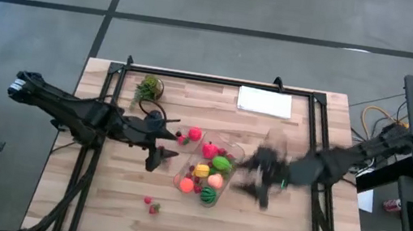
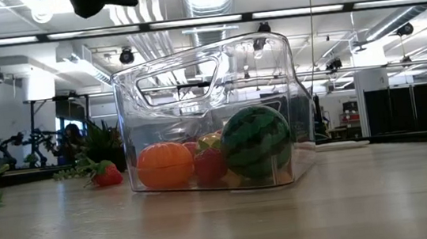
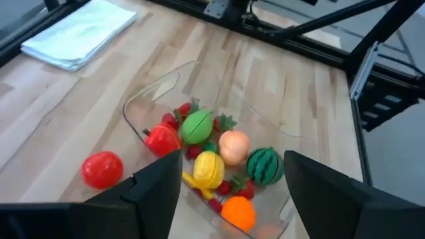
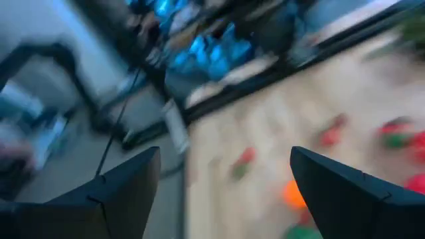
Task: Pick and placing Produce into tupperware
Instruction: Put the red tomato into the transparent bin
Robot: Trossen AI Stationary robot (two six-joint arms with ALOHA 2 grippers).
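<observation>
Clear plastic, the tupperware (image 1: pixel 206 174) sits mid-tabletop (image 1: pixel 272 224) already holding most of the Produce (image 3: pixel 219 166): a watermelon (image 3: pixel 264 166), an orange, green, yellow and peach pieces. A red tomato-like piece (image 3: pixel 102 169) lies just beside the tub, and 2 small strawberry pieces (image 1: pixel 150 204) lie close together near the front edge. These toys look light, hard and smooth, likely to roll; pinching each across its middle seems safest. The left gripper (image 1: pixel 157 157) hovers beside the tub, fingers open and empty. The right gripper (image 1: pixel 262 181) hangs on the other side, fingers spread, nothing held.
</observation>
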